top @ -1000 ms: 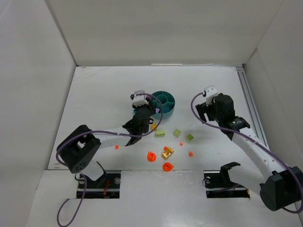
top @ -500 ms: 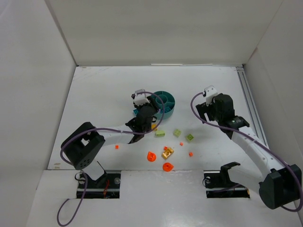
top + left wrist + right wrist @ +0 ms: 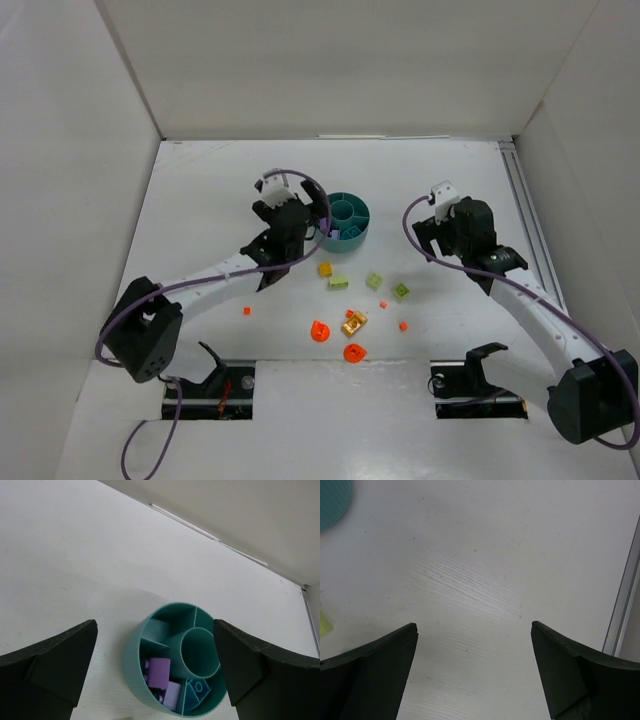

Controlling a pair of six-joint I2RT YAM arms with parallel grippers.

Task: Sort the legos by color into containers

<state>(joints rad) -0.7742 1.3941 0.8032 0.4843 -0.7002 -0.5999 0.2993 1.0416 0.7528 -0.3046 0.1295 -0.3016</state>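
Both pairs of jaws are standing wide apart, with nothing caught between them. The left gripper (image 3: 154, 632) is hanging just left of the dish (image 3: 129, 657) and looking down into it. A moment ago it was sitting lower at the dish's near edge with its jaws nearly together; now it is lifting clear and swinging off to the left. A turquoise piece (image 3: 198, 690) is lying in one outer section, so I am judging that piece delivered and the left arm free for its next pick. The right gripper (image 3: 473, 630) is hovering over bare desk (image 3: 200, 230) to the right of the dish, where it was a second ago, its jaws opening only slightly wider.

One dish is standing toward the far middle of the desk. Two purple pieces (image 3: 159, 672) are sharing one section, and the single turquoise one is lying in the next. The centre cup (image 3: 200, 652) is holding nothing that I can see.

Out on the desk, near the dish, these are waiting:
- one yellow piece (image 3: 325, 268)
- three lime green pieces (image 3: 339, 282)
- one gold piece (image 3: 353, 322)
- two orange round pieces (image 3: 319, 331)
- at least three orange dots (image 3: 247, 311)

Most of the sorting is therefore looking undone.
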